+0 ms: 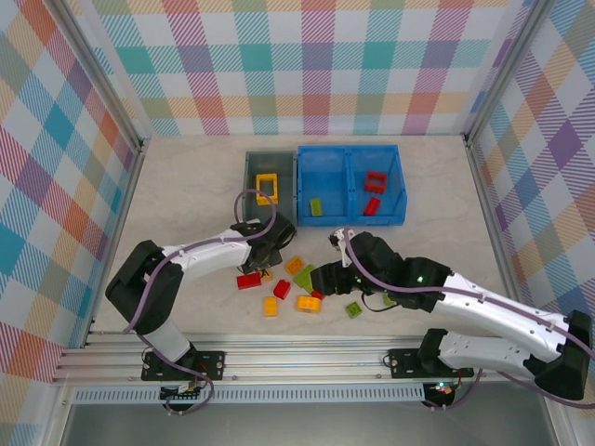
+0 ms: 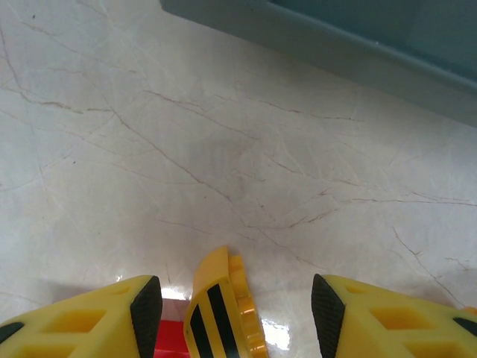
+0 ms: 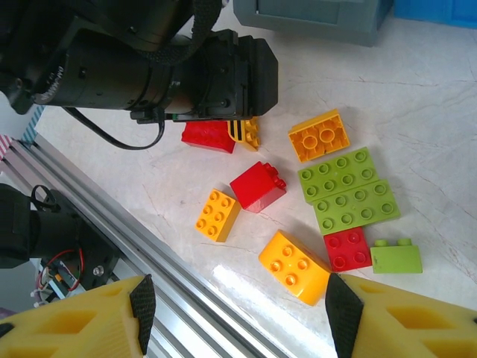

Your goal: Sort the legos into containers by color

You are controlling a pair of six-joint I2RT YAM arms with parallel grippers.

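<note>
Showing the left gripper spread wide around a yellow striped brick on the table, not clamping it. Showing the right gripper released, holding nothing, above loose bricks in red, green and orange. Showing a yellow frame in the grey bin, a green brick and red bricks in the blue bin.

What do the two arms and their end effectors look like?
The left arm and right arm have white links, black joints and a purplish cable looped alongside. The left end effector and right end effector have yellow fingers with black inner pads.
</note>
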